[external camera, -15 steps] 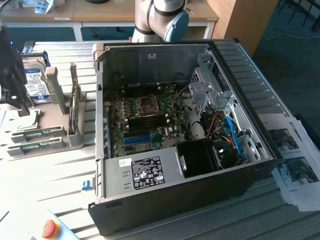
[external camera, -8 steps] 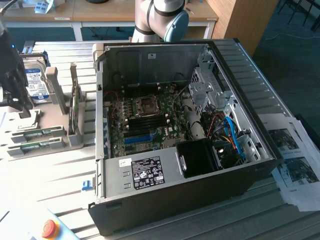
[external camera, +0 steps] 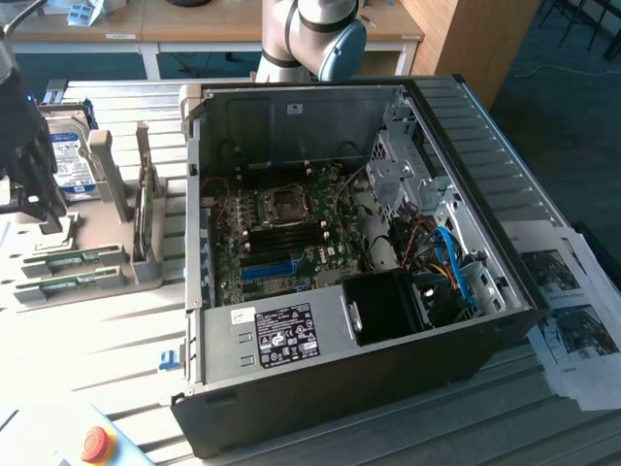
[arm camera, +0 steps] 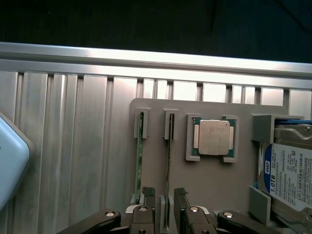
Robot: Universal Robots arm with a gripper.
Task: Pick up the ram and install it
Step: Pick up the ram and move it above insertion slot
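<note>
wrist view: ram (arm camera: 168, 161) stands between the gripper's (arm camera: 165, 192) spread jaws

The exterior view looks slantwise down from farther off on the computer case (external camera: 320, 330) and, at the exterior view's left, the parts holder (external camera: 92, 228), which the wrist view sees from close above, past the gripper (arm camera: 165, 192).

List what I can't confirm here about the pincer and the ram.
- Ram label and chips: wrist view, stick seen edge-on.
- Pincer depth around that ram: wrist view, stick's near end cut by the picture edge.
- Motherboard slot latches: exterior view, too small.
</note>
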